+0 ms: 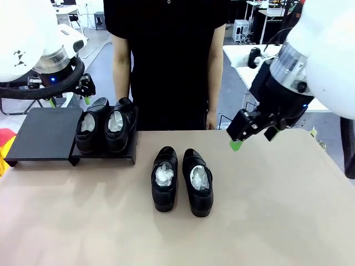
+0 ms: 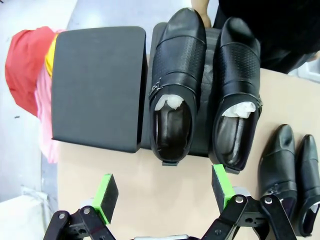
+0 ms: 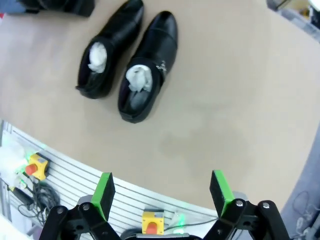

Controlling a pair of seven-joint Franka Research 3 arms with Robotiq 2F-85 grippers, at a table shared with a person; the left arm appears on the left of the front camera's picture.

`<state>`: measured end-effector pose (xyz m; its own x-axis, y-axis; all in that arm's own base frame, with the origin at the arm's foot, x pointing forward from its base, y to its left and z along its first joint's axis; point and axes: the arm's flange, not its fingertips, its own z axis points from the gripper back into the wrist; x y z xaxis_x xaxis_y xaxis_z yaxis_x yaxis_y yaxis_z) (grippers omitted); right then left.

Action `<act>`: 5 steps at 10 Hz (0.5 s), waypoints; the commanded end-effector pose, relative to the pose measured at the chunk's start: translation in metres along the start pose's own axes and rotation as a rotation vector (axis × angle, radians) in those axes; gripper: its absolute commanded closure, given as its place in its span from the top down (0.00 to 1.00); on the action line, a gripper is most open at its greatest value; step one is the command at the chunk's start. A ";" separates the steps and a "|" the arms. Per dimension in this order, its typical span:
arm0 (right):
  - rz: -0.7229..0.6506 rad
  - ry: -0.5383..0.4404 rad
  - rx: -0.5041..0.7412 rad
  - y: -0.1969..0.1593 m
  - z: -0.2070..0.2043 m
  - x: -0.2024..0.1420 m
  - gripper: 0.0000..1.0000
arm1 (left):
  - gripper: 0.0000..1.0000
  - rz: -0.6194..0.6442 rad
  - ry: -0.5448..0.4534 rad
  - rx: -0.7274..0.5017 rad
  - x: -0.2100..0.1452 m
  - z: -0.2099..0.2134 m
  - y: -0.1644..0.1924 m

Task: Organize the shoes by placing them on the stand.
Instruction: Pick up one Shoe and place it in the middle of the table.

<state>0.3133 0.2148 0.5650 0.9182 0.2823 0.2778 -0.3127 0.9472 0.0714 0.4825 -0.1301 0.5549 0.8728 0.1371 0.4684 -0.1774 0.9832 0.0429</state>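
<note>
- Your left gripper (image 2: 163, 190): fingers (image 2: 106, 192) spread, empty, near two shoes (image 2: 177, 65) that stand on the stand (image 2: 95, 85).
- Your right gripper (image 3: 161, 191): fingers (image 3: 103, 192) spread, empty; the other shoes (image 3: 145, 65) lie on the table (image 3: 225, 100).
- The left wrist view adds a red cloth (image 2: 22, 65) beside the stand.

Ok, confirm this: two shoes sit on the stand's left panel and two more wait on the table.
Wrong panel: the front view shows the two shoes on the right panel of the stand. Two more wait on the table.
</note>
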 end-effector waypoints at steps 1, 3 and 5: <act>-0.046 0.001 -0.011 -0.031 -0.003 0.001 1.00 | 0.97 -0.008 -0.006 0.009 0.000 0.001 0.003; 0.047 0.023 -0.016 0.021 -0.006 -0.001 1.00 | 0.97 -0.008 -0.006 0.009 0.000 0.001 0.003; 0.108 0.077 -0.071 0.088 -0.042 0.020 1.00 | 0.97 -0.008 -0.006 0.009 0.000 0.001 0.003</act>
<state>0.2960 0.2739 0.5433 0.8962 0.3785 0.2314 -0.3936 0.9190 0.0209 0.4825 -0.1301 0.5548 0.8728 0.1371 0.4685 -0.1775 0.9832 0.0431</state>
